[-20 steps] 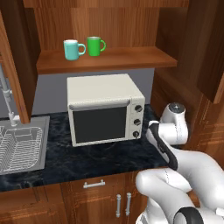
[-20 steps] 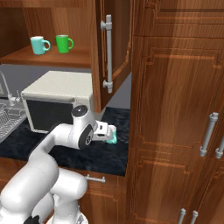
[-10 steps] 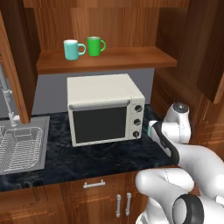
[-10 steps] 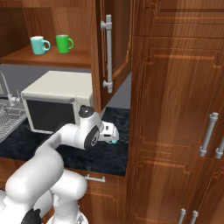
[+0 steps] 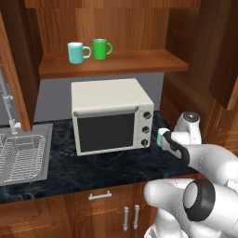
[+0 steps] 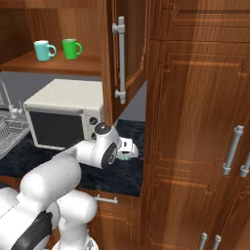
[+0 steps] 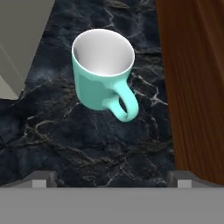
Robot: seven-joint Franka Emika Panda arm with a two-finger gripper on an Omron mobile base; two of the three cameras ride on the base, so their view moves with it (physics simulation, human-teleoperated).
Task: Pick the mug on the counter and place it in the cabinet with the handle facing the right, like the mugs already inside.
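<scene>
While the gripper (image 7: 112, 181) hovered with its fingers spread apart, the mug (image 7: 103, 74) stood upright on the surface (image 7: 65, 135) just ahead. Its handle (image 7: 124, 105) pointed back toward the gripper.

Glossy white Franka-style arm (image 5: 204, 162), all fat rounded shells, kinda like stacked plastic capsules. Dark charcoal rings at the joints, one big black ring round a grey disc on the near link (image 5: 199, 200). Small round cap with a dark centre on top of the wrist link (image 6: 103, 129). Black strip along the forearm (image 5: 175, 148), possibly a seam or trim, hard to say at this size. White hand block with dark bits up front (image 6: 126, 147). Two squarish grey finger tips (image 7: 43, 178). Plain surfaces throughout.
</scene>
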